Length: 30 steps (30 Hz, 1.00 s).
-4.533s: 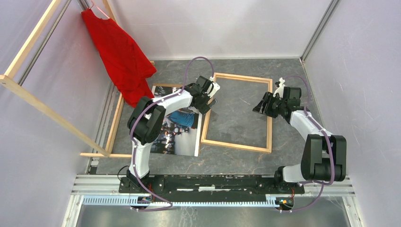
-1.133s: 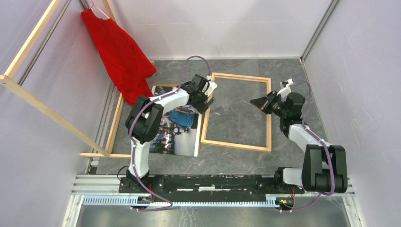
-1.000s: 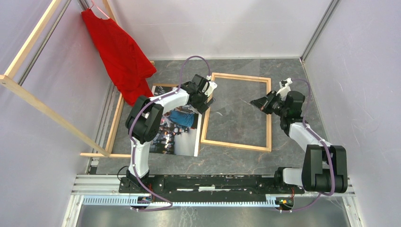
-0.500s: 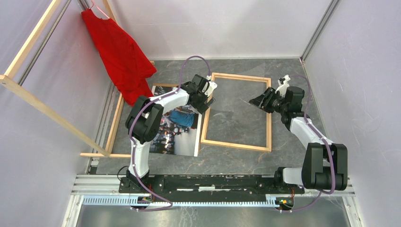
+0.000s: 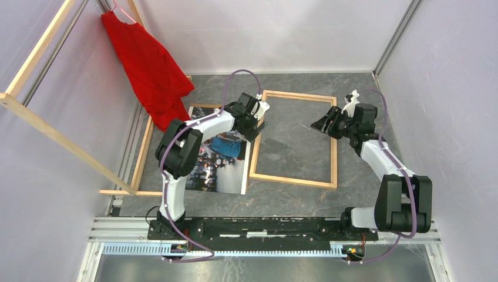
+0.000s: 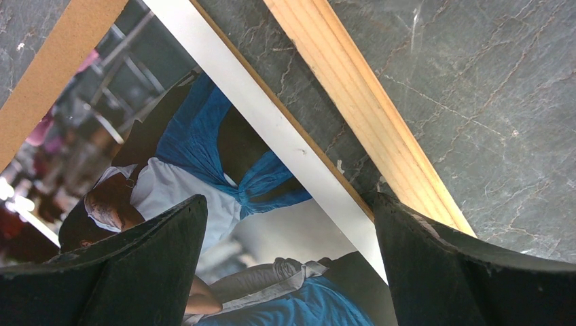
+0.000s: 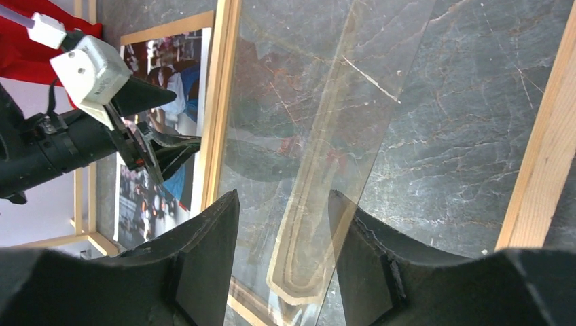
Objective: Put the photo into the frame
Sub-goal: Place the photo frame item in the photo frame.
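Note:
The photo (image 5: 220, 158) lies face up, left of the frame (image 5: 336, 153), a thin light-wood rectangle flat on the slate. My left gripper (image 5: 258, 126) hangs open over the photo's right edge, beside the frame's left bar. In the left wrist view its fingers straddle the photo (image 6: 204, 149) and its white border, with the frame bar (image 6: 353, 95) just beyond. My right gripper (image 5: 321, 125) is open above the frame's right half. A clear pane (image 7: 306, 102) covers only part of the frame's opening; its edge runs between the right gripper (image 7: 284, 197) fingers, jaws apart.
A brown backing board (image 5: 199, 107) lies under the photo. A red garment (image 5: 150, 64) hangs from a wooden rack (image 5: 41, 123) at the back left. White walls close in the slate floor on three sides.
My right gripper has gone from shut to open and shifted slightly toward the far side of the frame. The left arm, the photo and the frame have not moved.

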Each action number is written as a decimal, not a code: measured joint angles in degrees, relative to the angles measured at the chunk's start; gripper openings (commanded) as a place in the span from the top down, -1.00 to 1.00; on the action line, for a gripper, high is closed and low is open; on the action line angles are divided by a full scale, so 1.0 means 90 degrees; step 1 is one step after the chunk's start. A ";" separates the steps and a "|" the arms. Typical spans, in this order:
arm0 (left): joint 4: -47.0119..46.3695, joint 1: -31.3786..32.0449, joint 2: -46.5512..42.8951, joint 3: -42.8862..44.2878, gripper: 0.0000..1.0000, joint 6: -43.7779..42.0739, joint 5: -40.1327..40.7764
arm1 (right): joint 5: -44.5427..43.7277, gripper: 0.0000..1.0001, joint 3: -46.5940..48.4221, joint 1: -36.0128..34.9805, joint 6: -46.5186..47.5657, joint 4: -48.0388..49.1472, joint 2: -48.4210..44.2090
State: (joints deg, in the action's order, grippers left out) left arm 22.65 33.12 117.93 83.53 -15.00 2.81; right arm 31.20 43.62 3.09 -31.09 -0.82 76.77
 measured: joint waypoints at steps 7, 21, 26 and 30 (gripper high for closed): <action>-0.0044 0.0000 -0.0015 -0.0034 -0.95 -0.0002 0.0002 | -0.0206 -0.28 0.0078 0.0002 0.0240 -0.0335 0.0136; -0.0053 0.0000 -0.0022 -0.0044 -0.95 -0.0002 0.0000 | -0.0542 -0.27 0.0177 0.0007 0.0624 -0.0544 0.0520; -0.0063 0.0000 -0.0024 -0.0053 -0.95 -0.0002 0.0000 | -0.0714 -0.11 0.0177 0.0024 0.0658 -0.0665 0.0767; -0.0066 0.0000 -0.0024 -0.0053 -0.95 -0.0002 0.0000 | -0.0792 0.01 0.0175 0.0051 0.0653 -0.0692 0.0840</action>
State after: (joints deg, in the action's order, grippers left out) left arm 22.06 33.12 117.71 83.05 -15.03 2.81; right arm 24.08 45.19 3.55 -25.21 -7.05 84.33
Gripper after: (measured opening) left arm 0.978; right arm 0.540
